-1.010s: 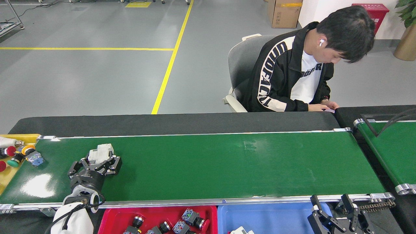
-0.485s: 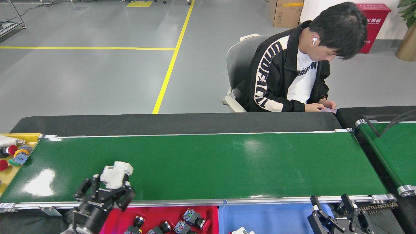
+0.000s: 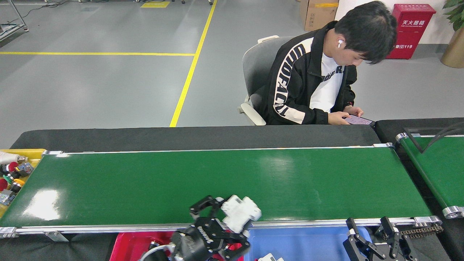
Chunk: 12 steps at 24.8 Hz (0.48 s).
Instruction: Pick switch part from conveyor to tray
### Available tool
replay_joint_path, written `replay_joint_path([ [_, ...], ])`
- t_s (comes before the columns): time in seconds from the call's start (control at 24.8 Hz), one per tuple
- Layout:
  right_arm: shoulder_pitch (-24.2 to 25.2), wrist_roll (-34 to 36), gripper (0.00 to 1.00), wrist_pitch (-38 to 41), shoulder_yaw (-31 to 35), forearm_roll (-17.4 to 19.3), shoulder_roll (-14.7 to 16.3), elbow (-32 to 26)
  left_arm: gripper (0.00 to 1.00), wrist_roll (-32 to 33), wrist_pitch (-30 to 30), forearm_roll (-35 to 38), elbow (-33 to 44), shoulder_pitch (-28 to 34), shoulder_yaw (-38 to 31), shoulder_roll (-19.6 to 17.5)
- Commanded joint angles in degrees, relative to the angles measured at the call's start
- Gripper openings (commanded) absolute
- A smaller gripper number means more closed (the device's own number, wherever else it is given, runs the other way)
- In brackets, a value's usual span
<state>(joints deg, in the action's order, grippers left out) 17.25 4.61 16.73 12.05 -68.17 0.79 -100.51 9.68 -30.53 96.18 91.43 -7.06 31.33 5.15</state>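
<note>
At the far left, well away from the grippers, the yellow bin (image 3: 21,154) holds a jumble of push buttons (image 3: 12,175), which lie a little differently than half a second ago. The conveyor (image 3: 217,181) is bare, its glossy green belt free of parts. The left gripper (image 3: 226,217) has swung far to the right along the near rail; earlier it hung above the left end of the red tray, now it sits over the seam between the red tray (image 3: 125,244) and the blue tray (image 3: 304,241). Its dark fingers pinch the white switch part (image 3: 240,213), which is carried tilted above the rail, off the belt and not yet in either tray. Just below and right of it, another white part (image 3: 270,258) peeks from the blue tray's near edge. Further right, the right gripper (image 3: 375,237) rests unmoved at the blue tray's corner, its fingers spread with nothing between them. Beyond the belt, the seated person (image 3: 315,72) has shifted left and holds a phone (image 3: 357,120).
</note>
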Motion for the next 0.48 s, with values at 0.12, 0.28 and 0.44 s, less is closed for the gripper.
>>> replay_joint_path([
  [0.12, 0.0, 0.6, 0.99, 0.2, 0.1, 0.0, 0.2, -0.8, 0.57, 0.3, 0.7, 7.3, -5.3, -1.1, 0.9, 3.5],
  [0.28, 0.0, 0.6, 0.99, 0.2, 0.2, 0.0, 0.2, -0.8, 1.00, 0.3, 0.7, 7.2, -4.9, -0.3, -0.3, 3.2],
  [0.44, 0.2, 0.6, 0.99, 0.2, 0.2, 0.0, 0.3, -0.9, 1.00, 0.3, 0.1, 4.3, -0.4, 2.8, -6.8, 2.4],
])
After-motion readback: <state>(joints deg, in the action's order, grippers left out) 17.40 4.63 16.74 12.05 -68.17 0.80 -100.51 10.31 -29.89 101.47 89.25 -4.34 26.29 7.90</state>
